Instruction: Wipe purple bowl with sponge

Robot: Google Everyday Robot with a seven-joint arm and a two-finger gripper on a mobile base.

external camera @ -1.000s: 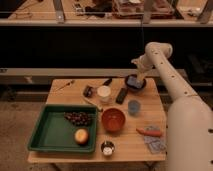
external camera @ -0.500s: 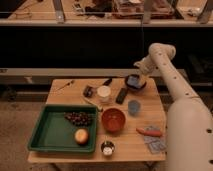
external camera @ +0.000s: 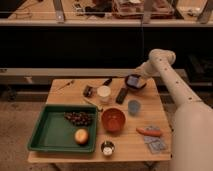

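The wooden tabletop (external camera: pixel 151 109) carries the purple bowl (external camera: pixel 136 86) at its far right corner, with the sponge (external camera: pixel 133 80) lying inside. My gripper (external camera: pixel 141 76) is above the bowl's far rim. I cannot tell whether it touches the sponge or grips it.

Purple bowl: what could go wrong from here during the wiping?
1. The purple bowl stands near the table's back edge, with the gripper above it; a hard push might slide it off.
2. The pale sponge seems to lie inside the bowl; it could slip out.
3. A black object lies close beside; the bowl may bump it.
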